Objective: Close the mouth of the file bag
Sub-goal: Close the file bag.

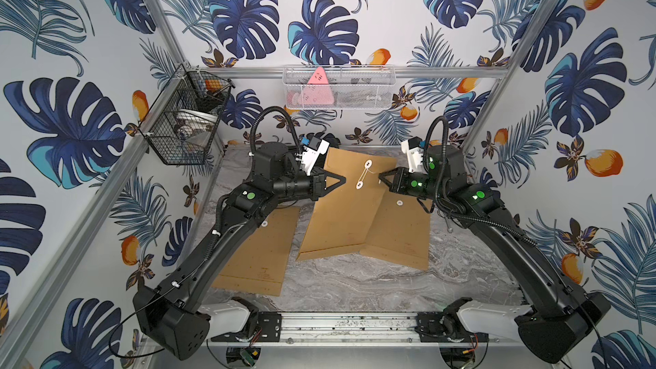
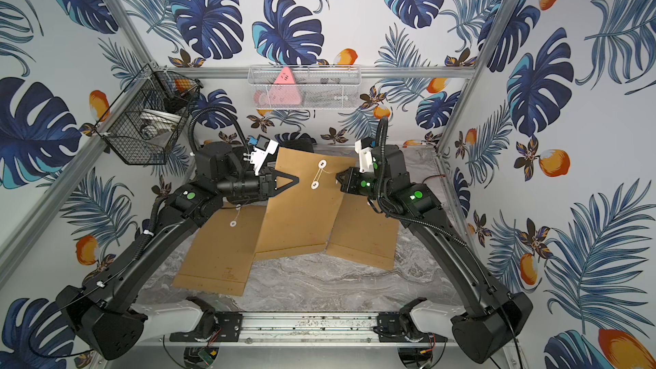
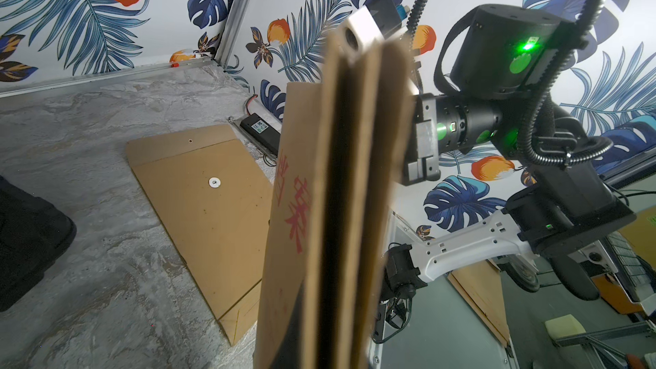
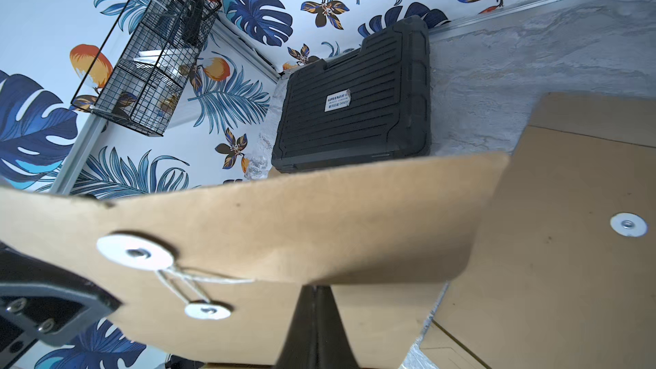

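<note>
Flat brown kraft-paper file bag (image 1: 340,214) sat mid-surface, tilted: bottom edge down on the surface, mouth end lifted toward the back wall. Flap (image 4: 284,228) was folded over the mouth. White round disc on flap (image 1: 368,164), second disc on body (image 1: 359,184). Thin white string (image 4: 220,280) looped between them, its end running toward the robot's right.

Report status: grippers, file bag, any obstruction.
Left gripper shut on middle bag; right gripper shut at its flap, hold unclear. String looped between both buttons. Left bag, right bag alongside, not blocking.
</note>
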You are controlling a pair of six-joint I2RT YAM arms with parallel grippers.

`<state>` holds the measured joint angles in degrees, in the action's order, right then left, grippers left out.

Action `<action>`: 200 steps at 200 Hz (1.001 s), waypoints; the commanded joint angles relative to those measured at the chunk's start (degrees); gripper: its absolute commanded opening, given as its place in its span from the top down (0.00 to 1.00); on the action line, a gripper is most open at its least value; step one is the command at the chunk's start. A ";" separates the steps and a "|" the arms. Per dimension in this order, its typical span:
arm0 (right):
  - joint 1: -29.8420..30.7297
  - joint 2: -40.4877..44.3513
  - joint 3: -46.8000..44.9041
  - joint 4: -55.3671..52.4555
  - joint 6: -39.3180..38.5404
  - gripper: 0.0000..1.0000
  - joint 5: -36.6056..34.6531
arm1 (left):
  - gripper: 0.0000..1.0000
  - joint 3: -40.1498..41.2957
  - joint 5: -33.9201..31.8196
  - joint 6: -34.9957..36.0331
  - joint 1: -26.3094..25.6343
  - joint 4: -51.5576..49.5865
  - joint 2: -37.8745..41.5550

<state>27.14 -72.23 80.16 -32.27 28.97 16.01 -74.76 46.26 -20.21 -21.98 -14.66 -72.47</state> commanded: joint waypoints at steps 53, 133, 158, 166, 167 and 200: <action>-3.49 -3.49 7.16 -6.68 -1.49 1.00 6.28 | 1.00 0.93 0.56 3.24 -0.03 -0.99 0.57; -3.49 -5.32 10.69 -8.72 -1.05 1.00 6.06 | 1.00 1.39 0.22 3.25 -0.61 -0.90 0.01; -3.40 -6.54 12.94 -9.02 -0.60 1.00 7.15 | 1.00 2.57 -0.39 2.87 -1.16 -0.58 -0.41; -3.32 -6.85 13.30 -8.68 -0.20 1.00 7.83 | 1.00 3.00 -0.55 2.50 -1.45 0.06 -0.50; -3.32 -6.86 13.33 -8.64 -0.13 1.00 7.95 | 1.00 3.02 -0.55 2.48 -1.47 0.11 -0.53; -2.12 -8.09 15.01 -8.14 0.54 1.00 8.90 | 1.00 3.59 -1.42 2.63 -2.67 0.16 -1.18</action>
<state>24.23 -79.68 93.86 -40.75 28.73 23.46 -71.29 45.15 -17.93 -24.10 -16.51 -73.36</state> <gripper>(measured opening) 0.049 0.069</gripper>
